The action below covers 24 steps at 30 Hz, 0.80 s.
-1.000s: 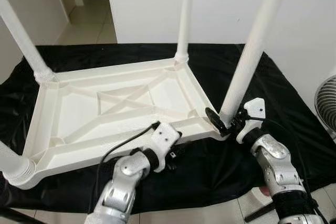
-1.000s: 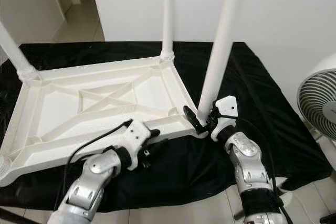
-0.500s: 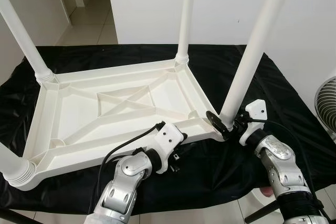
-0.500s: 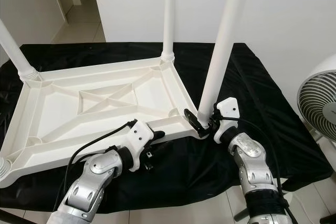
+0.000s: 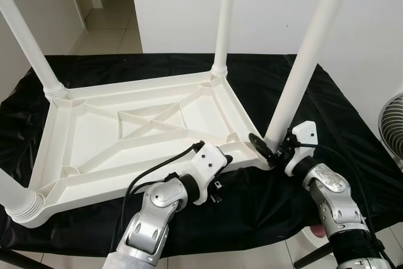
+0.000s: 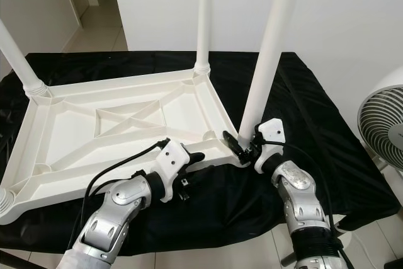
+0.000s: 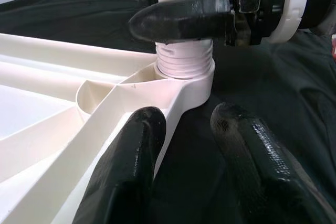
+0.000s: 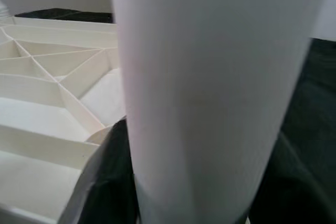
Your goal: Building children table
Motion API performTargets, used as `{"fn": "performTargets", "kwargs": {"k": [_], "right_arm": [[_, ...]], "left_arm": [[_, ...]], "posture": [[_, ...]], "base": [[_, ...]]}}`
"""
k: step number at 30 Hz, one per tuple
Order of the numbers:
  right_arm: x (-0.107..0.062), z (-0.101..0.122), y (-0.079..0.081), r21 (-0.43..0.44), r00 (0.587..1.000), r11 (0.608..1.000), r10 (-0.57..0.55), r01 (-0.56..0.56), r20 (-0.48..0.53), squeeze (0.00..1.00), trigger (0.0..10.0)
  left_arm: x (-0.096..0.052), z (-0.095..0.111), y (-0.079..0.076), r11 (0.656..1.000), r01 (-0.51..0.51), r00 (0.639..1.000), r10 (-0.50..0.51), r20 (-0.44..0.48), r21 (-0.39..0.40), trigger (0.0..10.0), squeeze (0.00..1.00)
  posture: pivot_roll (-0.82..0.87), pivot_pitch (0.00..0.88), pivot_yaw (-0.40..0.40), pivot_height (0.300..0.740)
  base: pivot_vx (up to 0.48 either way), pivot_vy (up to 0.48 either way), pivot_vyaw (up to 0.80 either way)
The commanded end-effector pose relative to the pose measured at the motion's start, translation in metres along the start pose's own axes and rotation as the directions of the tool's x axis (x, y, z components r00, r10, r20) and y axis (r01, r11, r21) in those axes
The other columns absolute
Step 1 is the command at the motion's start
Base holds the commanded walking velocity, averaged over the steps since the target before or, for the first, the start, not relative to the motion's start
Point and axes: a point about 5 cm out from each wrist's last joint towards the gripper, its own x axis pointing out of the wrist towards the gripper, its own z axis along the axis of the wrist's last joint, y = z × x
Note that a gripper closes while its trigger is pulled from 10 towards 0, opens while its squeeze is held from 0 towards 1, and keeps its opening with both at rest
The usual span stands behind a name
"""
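Lying upside down on a black cloth [image 5: 327,102], the white plastic children table [image 5: 145,133] shows its ribbed underside, and its white legs point up from the corners. The cloth covers a work table in front of a white wall [image 5: 271,11], and a fan [image 6: 384,121] stands at the robot's right side.

The front-right leg [image 5: 302,61] rises, a little tilted, from the corner socket [image 7: 185,72] nearest to the robot's right arm. The right pincer [image 5: 269,150] is clamped on the base of this leg, just above the threaded socket; one black finger [image 7: 181,18] lies across the leg in the left wrist view.

The left pincer [image 5: 221,169] is at the front edge of the table, near the same corner. Its two fingers [image 7: 128,177] stand apart, one against the table rim and the other over the black cloth, and they hold nothing.
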Motion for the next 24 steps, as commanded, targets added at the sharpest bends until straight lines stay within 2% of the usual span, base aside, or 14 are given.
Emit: {"fn": "performTargets", "kwargs": {"k": [1, 5, 8, 9, 12, 14, 15, 16, 17, 19, 21, 24], "right_arm": [[-0.003, -0.004, 0.003, 0.005, 1.000, 1.000, -0.012, 0.012, -0.022, 0.00, 0.0], [-0.005, -0.005, 0.006, -0.010, 0.999, 0.999, -0.040, 0.040, -0.028, 0.00, 0.0], [-0.007, -0.005, 0.008, -0.017, 0.989, 0.990, -0.143, 0.142, -0.033, 0.00, 0.0], [-0.007, -0.005, 0.008, -0.017, 0.989, 0.990, -0.143, 0.142, -0.033, 0.00, 0.0], [-0.011, -0.002, 0.019, 0.019, 0.970, 0.969, -0.244, 0.245, -0.019, 0.00, 0.0], [-0.012, -0.001, 0.022, 0.029, 0.964, 0.964, -0.265, 0.265, -0.017, 0.00, 0.0], [-0.015, -0.001, 0.028, 0.053, 0.946, 0.944, -0.324, 0.325, -0.023, 0.00, 0.0], [-0.015, -0.001, 0.028, 0.053, 0.946, 0.944, -0.324, 0.325, -0.023, 0.00, 0.0], [-0.018, -0.002, 0.033, 0.059, 0.921, 0.919, -0.388, 0.389, -0.038, 0.00, 0.0], [-0.028, -0.002, 0.040, 0.052, 0.844, 0.842, -0.534, 0.536, -0.057, 0.00, 0.0], [-0.034, -0.004, 0.047, 0.030, 0.802, 0.803, -0.592, 0.596, -0.080, 0.00, 0.0], [-0.035, -0.005, 0.050, 0.035, 0.792, 0.793, -0.603, 0.608, -0.097, 0.00, 0.0]], "left_arm": [[0.001, -0.004, 0.001, 1.000, -0.030, 0.999, 0.030, -0.013, -0.008, 10.0, 0.00], [0.002, -0.003, 0.002, 0.999, -0.032, 0.999, 0.032, -0.013, -0.006, 10.0, 0.00], [0.002, -0.003, 0.002, 1.000, -0.029, 1.000, 0.029, -0.013, -0.003, 10.0, 0.00], [0.002, -0.003, 0.002, 1.000, -0.029, 1.000, 0.029, -0.013, -0.003, 10.0, 0.00], [0.002, -0.004, 0.002, 1.000, -0.029, 1.000, 0.029, -0.012, -0.001, 10.0, 0.00], [0.003, -0.004, 0.002, 1.000, -0.029, 0.999, 0.029, -0.012, -0.001, 10.0, 0.00], [0.002, -0.004, 0.002, 1.000, -0.030, 0.999, 0.029, -0.012, -0.002, 10.0, 0.00], [0.002, -0.004, 0.002, 1.000, -0.030, 0.999, 0.029, -0.012, -0.002, 10.0, 0.00], [0.002, -0.004, 0.002, 1.000, -0.030, 0.999, 0.030, -0.011, -0.003, 10.0, 0.00], [0.002, -0.004, 0.002, 1.000, -0.031, 0.999, 0.031, -0.012, -0.005, 10.0, 0.00], [0.001, -0.005, 0.002, 0.999, -0.031, 0.999, 0.031, -0.013, -0.009, 10.0, 0.00], [0.001, -0.005, 0.003, 0.999, -0.032, 0.999, 0.032, -0.014, -0.008, 10.0, 0.00]], "posture": [[-0.02, 0.024, -0.002, 0.740], [-0.02, 0.019, -0.003, 0.740], [-0.02, 0.015, -0.003, 0.740], [-0.02, 0.015, -0.003, 0.740], [-0.03, 0.013, -0.004, 0.740], [-0.03, 0.013, -0.004, 0.740], [-0.04, 0.015, -0.003, 0.740], [-0.04, 0.015, -0.003, 0.740], [-0.04, 0.016, -0.004, 0.740], [-0.04, 0.016, -0.004, 0.740], [-0.05, 0.021, -0.008, 0.740], [-0.04, 0.020, -0.008, 0.740]], "base": [[0.000, 0.000, 0.00], [0.000, 0.000, 0.00], [0.000, 0.000, 0.00], [0.000, 0.000, 0.00], [0.000, 0.000, 0.00], [0.000, 0.000, 0.00], [0.000, 0.000, 0.00], [0.000, 0.000, 0.00], [0.000, 0.000, 0.00], [0.000, 0.000, 0.00], [0.000, 0.000, 0.00], [0.000, 0.000, 0.00]]}}
